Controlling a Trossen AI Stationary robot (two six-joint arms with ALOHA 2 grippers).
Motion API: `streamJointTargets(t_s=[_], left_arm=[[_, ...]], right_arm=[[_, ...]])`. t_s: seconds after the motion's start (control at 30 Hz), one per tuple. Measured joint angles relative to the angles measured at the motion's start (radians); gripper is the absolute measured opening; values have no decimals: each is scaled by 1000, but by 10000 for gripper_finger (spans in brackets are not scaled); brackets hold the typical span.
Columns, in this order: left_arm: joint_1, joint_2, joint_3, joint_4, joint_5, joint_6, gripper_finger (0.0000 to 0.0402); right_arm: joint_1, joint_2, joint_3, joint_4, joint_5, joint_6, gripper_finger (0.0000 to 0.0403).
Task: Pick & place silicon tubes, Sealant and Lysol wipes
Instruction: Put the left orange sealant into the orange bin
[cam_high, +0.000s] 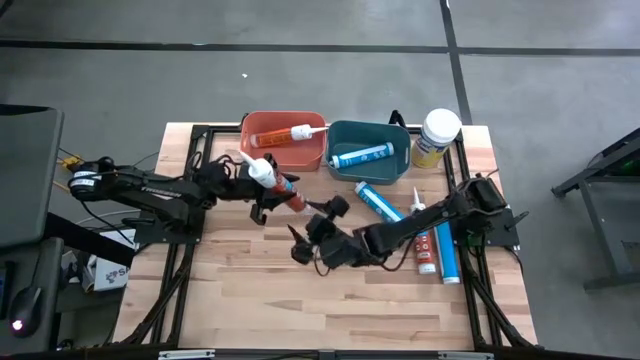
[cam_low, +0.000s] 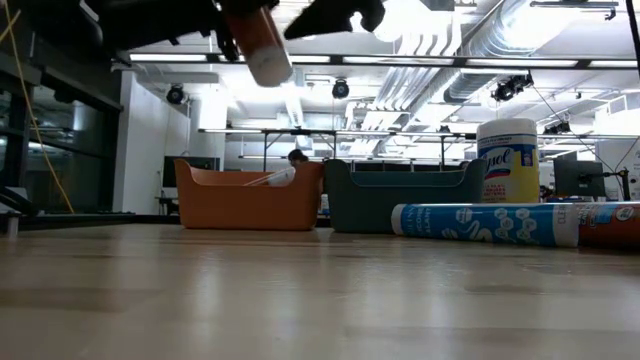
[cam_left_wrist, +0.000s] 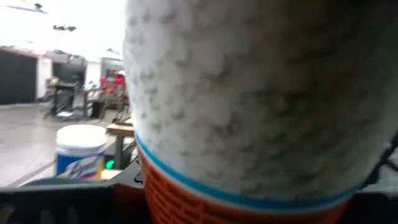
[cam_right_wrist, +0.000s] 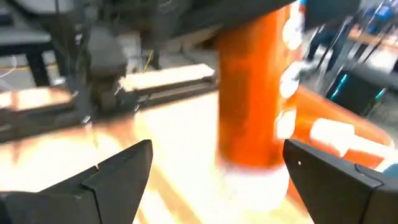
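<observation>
High view: an orange tube (cam_high: 283, 135) is contained in the orange bin (cam_high: 262, 120), a blue tube (cam_high: 360, 155) in the teal bin (cam_high: 340, 130); the Lysol wipes (cam_high: 436, 137) stand beside it. A white-and-orange tube (cam_high: 275, 183) is clamped by the left gripper (cam_high: 262, 195); the right gripper (cam_high: 305, 232) is spread open.

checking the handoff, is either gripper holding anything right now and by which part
The left gripper holds an orange tube clear of the table, gripped around its body. The right gripper stands open beside it, holding nothing.

High view looks straight down, low view level across the table (cam_low: 300, 290); both share the orange bin (cam_high: 285, 150).
</observation>
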Motion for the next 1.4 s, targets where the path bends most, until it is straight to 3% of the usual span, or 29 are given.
streamJointTargets(t_s=[0.27, 0.47, 0.6, 0.73, 0.83, 1.0, 1.2, 1.4], left_arm=[[88, -1, 0, -132, 28, 0, 167], [169, -15, 8, -259, 45, 7, 167], [223, -24, 92, -496, 65, 80, 167], [262, -28, 260, -828, 71, 234, 167], [282, -8, 384, -1090, 9, 370, 167], [319, 54, 540, -1366, -98, 546, 167], [418, 177, 637, -1478, -123, 688, 166], [505, 326, 724, -1483, -124, 741, 166]], right_arm=[[55, -14, -2, -324, -95, 321, 358], [88, -10, -84, -381, -180, 508, 358], [106, -10, -171, -367, -193, 606, 358], [117, -10, -246, -334, -206, 683, 358], [119, -10, -283, -312, -211, 705, 358], [112, -10, -307, -312, -208, 702, 358], [95, -10, -307, -294, -208, 643, 358], [95, -10, -307, -296, -208, 606, 358]])
